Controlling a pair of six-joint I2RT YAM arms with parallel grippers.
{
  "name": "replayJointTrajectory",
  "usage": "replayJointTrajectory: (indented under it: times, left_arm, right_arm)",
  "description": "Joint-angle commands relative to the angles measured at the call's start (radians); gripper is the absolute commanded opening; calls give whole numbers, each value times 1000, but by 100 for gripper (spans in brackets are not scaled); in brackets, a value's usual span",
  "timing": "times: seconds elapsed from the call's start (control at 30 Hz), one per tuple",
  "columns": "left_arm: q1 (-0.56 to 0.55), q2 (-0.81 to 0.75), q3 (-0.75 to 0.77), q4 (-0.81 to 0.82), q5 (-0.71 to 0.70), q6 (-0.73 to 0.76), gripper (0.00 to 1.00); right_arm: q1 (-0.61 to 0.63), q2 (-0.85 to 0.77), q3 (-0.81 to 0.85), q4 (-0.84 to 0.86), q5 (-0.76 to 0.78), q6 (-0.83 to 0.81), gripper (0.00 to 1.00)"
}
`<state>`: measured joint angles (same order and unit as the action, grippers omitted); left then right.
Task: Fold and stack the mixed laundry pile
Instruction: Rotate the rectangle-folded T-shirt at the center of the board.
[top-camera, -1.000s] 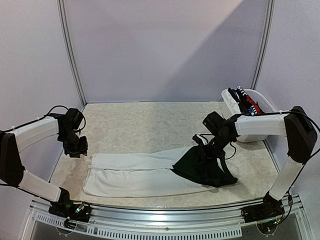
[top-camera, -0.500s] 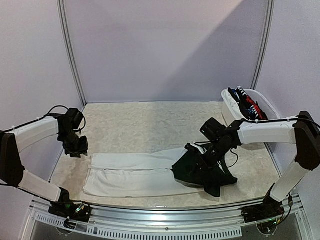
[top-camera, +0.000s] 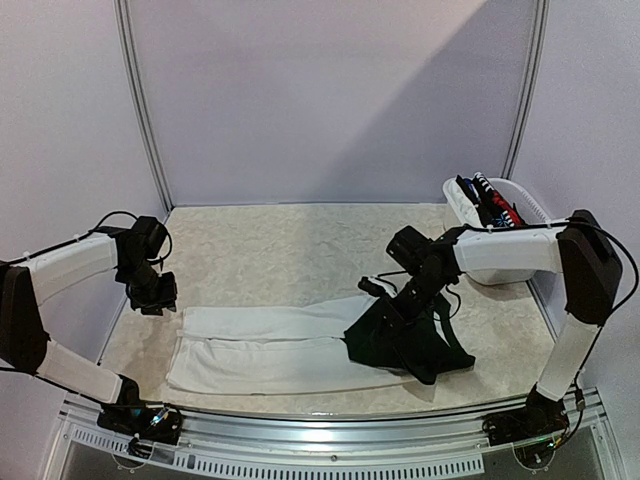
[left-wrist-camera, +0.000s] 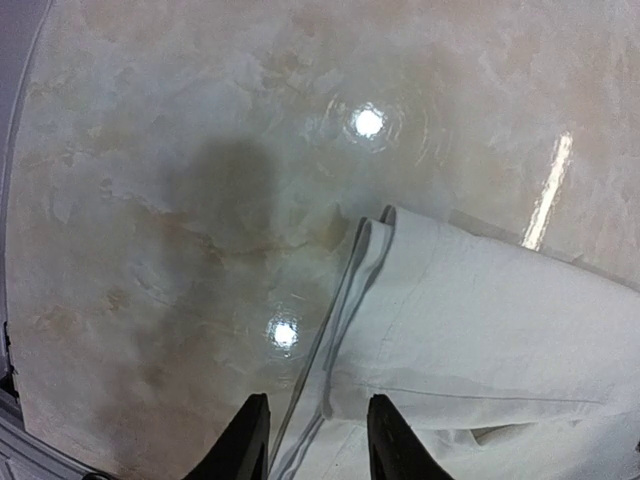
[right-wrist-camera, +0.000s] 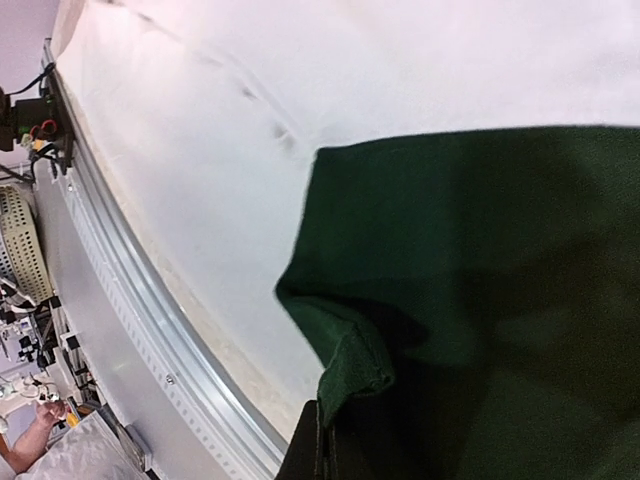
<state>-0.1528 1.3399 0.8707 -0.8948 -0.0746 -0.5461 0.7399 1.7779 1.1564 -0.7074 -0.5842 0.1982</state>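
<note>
We show the right hand (top-camera: 385, 293) pressed together on a bunched edge of the dark green piece (top-camera: 412, 342). The bulk of that piece sags onto the counter (top-camera: 280, 250), over the right end of the white garment (top-camera: 265, 345). The white garment's long axis runs left to right along the near edge. The left hand (top-camera: 155, 296), fingers partly spread and holding nothing, hangs over that garment's left end. We judge that only the right arm is placed to carry the green piece clear.
</note>
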Motion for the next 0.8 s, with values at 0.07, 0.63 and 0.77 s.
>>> replayJointTrajectory:
  times: [0.07, 0.63, 0.77]
  left_arm:
    - [-17, -1, 6, 17, 9, 11, 33]
    - [-31, 2, 20, 1, 14, 11, 34]
    - [-76, 6, 52, -29, -21, 14, 34]
  right_arm:
    - [-33, 112, 156, -156, 20, -226, 0]
    - [-111, 165, 308, -308, 175, -318, 34]
    - [-111, 70, 243, -261, 244, -191, 37]
